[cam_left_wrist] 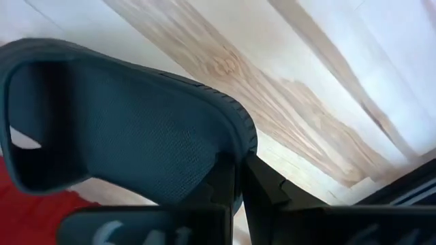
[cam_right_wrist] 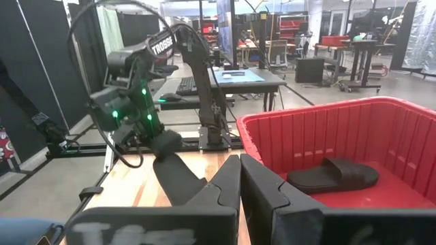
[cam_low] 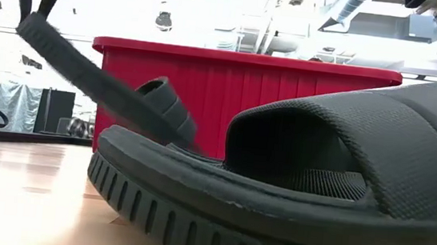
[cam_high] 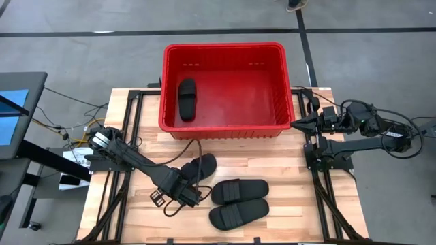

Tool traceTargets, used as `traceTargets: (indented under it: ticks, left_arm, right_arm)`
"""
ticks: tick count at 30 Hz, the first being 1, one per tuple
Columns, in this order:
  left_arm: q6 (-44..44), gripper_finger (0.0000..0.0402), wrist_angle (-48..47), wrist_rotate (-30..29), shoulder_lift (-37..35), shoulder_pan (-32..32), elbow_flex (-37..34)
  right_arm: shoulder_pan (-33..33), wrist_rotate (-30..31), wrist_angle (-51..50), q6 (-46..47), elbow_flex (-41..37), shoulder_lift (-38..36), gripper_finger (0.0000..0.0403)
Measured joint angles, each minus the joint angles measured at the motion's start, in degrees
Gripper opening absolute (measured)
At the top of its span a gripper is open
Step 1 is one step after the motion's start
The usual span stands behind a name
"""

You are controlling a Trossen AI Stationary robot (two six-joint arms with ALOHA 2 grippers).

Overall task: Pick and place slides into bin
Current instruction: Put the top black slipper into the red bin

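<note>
One black slide (cam_high: 187, 99) lies inside the red bin (cam_high: 272, 126) at 12 o'clock on the tabletop (cam_high: 286, 170). The left gripper (cam_high: 189, 192), clamped on a second slide (cam_high: 199, 167), tilts it. Two slides (cam_high: 238, 202) rest at 5 o'clock. The right gripper (cam_high: 294, 124) waits closed and empty at 3 o'clock.

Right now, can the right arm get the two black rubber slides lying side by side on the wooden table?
Probably yes: the two black slides lie uncovered, nothing on top. But the right gripper is shut, parked beside the red plastic bin, so it must open and cross over.
</note>
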Motion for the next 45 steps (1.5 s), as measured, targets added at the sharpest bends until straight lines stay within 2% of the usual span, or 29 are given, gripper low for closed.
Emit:
traceTargets:
  ticks: [10, 25, 37, 45]
  left_arm:
    - [-1.4, 0.0, -7.4, -0.2, -0.1, 0.0, 9.7]
    - [3.1, 0.0, -7.5, -2.2, -0.7, 0.0, 22.7]
    - [10.0, 0.0, -7.5, -10.3, -0.7, 0.2, 36.2]
    - [10.9, 0.0, -7.3, -14.9, -0.7, 3.7, 43.7]
  right_arm:
    - [0.0, 0.0, 0.0, 0.0, 0.0, 0.0, 0.0]
    - [0.0, 0.0, 0.0, 0.0, 0.0, 0.0, 0.0]
    - [0.0, 0.0, 0.0, 0.0, 0.0, 0.0, 0.0]
    - [0.0, 0.0, 0.0, 0.0, 0.0, 0.0, 0.0]
